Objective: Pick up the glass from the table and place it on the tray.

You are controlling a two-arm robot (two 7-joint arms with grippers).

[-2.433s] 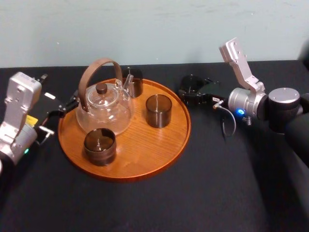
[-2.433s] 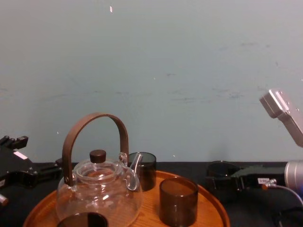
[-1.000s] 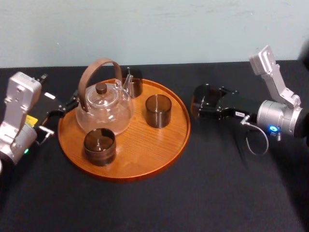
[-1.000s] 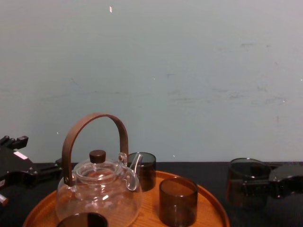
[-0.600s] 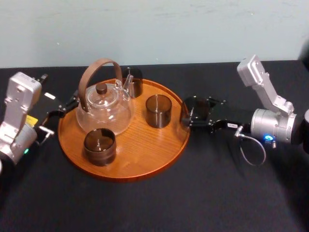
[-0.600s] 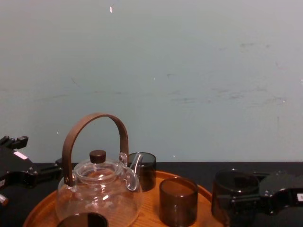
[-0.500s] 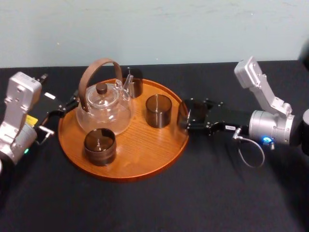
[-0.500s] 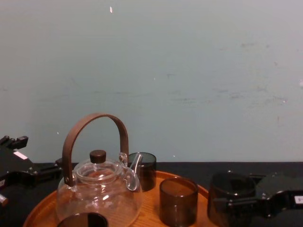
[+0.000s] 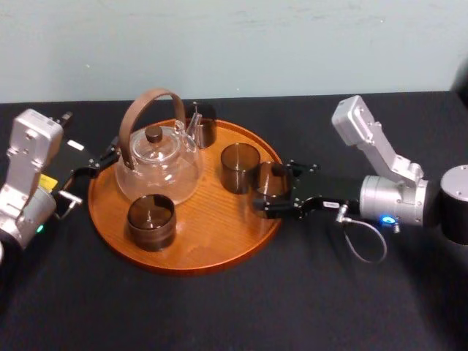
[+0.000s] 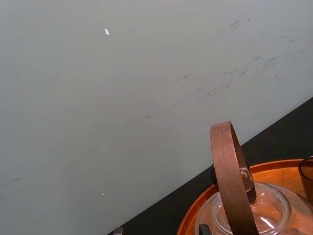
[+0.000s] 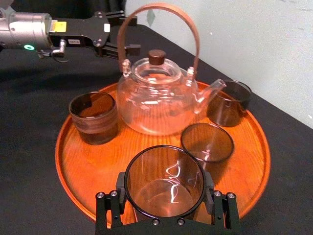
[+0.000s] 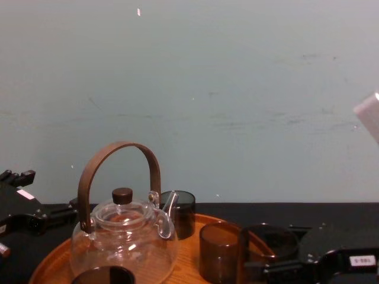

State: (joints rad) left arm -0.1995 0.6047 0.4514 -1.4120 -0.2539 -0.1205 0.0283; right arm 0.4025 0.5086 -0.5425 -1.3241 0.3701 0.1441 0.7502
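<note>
The right tool (image 9: 272, 191) grips the glass (image 11: 165, 181) over the tray (image 9: 212, 227), off the tabletop (image 9: 219, 314); setting down and releasing apparently remain; left tool (image 9: 102, 157) parked beside it

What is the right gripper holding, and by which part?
The right gripper holds a smoky brown cylindrical glass by its side wall, a finger on each side, at the right edge of the round orange-brown wooden tray. The left gripper is parked beside it.

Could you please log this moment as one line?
right gripper: shut on glass over tray, near right rim | left gripper: parked beside tray | release: pending
</note>
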